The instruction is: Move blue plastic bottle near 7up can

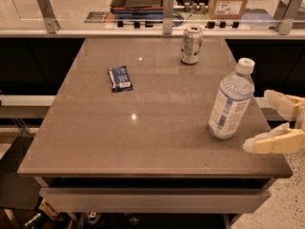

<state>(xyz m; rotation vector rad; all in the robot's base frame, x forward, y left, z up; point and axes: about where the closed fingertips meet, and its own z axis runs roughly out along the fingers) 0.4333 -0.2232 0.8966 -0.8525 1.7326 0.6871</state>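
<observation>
The blue plastic bottle stands upright near the table's right edge, clear bluish with a white cap and a white-and-blue label. The 7up can stands upright at the far edge of the table, well behind the bottle. My gripper comes in from the right, just right of the bottle and level with its lower half. Its two pale fingers are spread apart and hold nothing. There is a small gap between the fingers and the bottle.
A flat dark-blue snack packet lies on the grey table left of centre. A glass barrier with metal posts runs along the far edge. A cardboard box and a tray sit behind it.
</observation>
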